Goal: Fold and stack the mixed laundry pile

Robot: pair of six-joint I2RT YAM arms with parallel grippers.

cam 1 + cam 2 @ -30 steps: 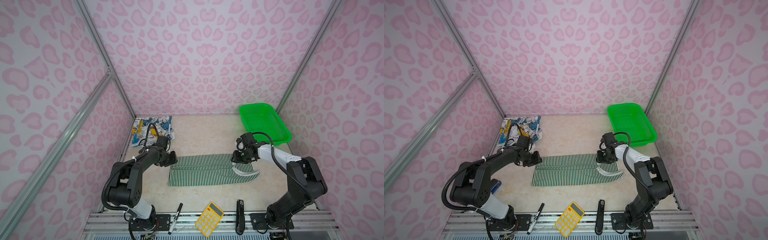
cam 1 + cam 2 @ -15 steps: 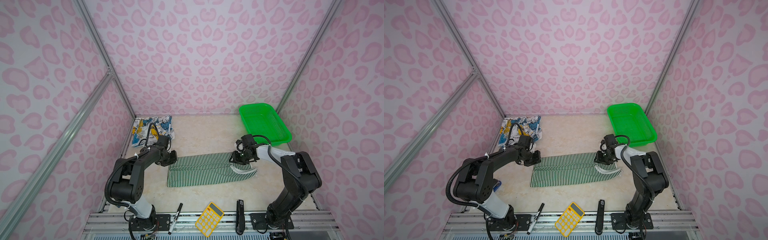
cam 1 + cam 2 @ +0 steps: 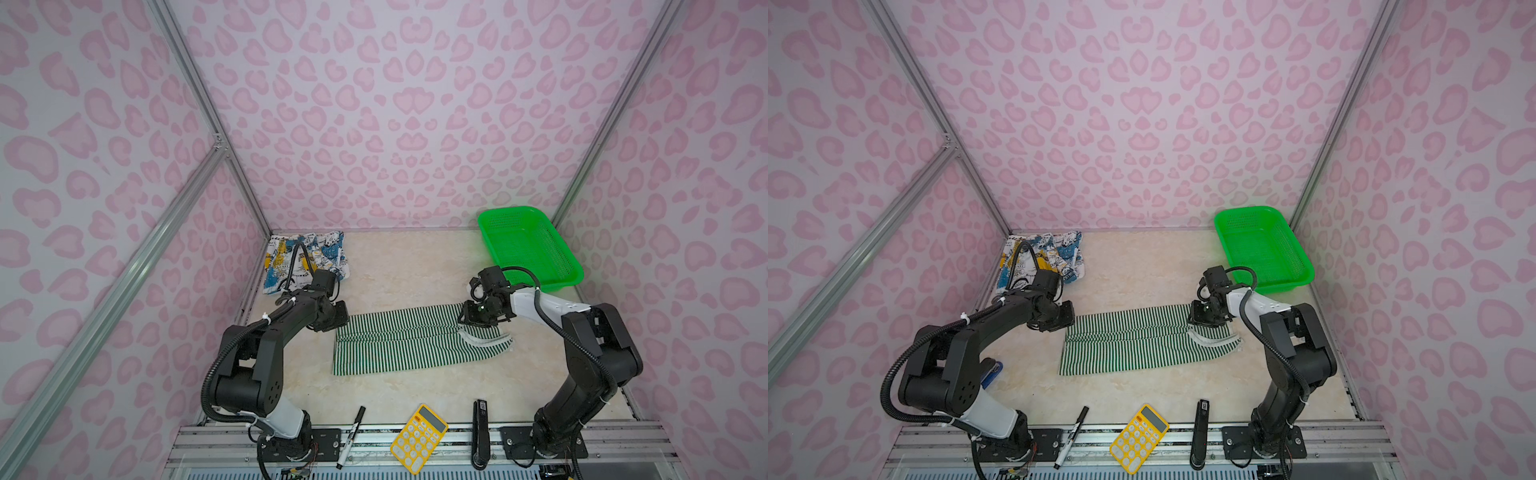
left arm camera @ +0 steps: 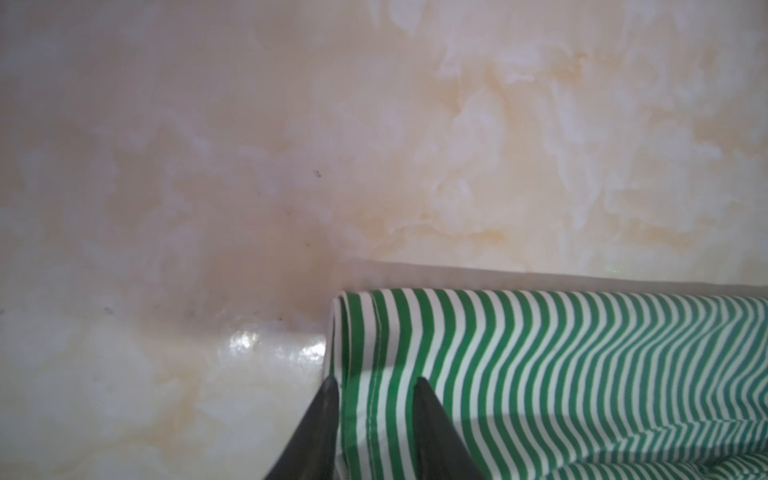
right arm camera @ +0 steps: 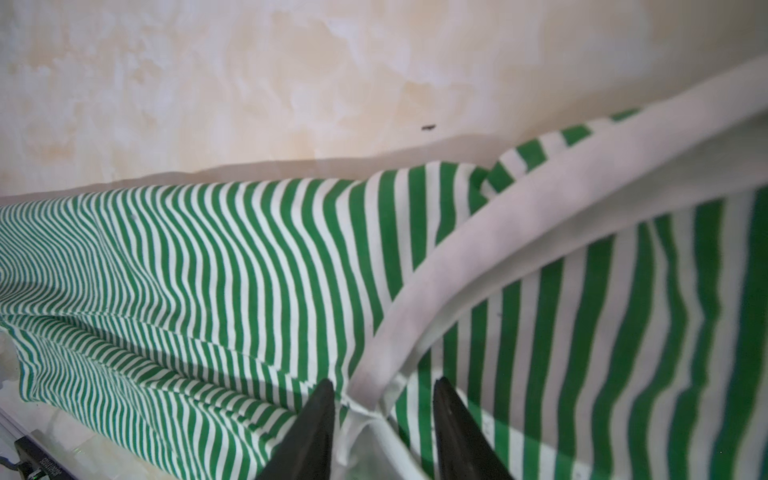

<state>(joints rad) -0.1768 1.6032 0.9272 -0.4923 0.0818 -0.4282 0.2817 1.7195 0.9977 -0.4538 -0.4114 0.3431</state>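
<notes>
Pretty clearly a robotics lab test cell, not anyone's home: left arm [image 3: 266,345] and right arm [image 3: 594,349] bolted to a metal rail [image 3: 374,440], aluminium frame [image 3: 219,143], pink heart-print sheets [image 3: 395,104] as walls around a marble-look tabletop [image 3: 415,266].

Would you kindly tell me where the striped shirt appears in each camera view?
Top view: the striped shirt lies flat, just below the picture's centre.
Top view: likewise, slightly further left.
Left wrist: close-up of its hemmed corner.
Right wrist: close-up of its neck end.
Shared landmark: the white neckband, at the shirt's right end in both top views; also in the right wrist view.
</notes>
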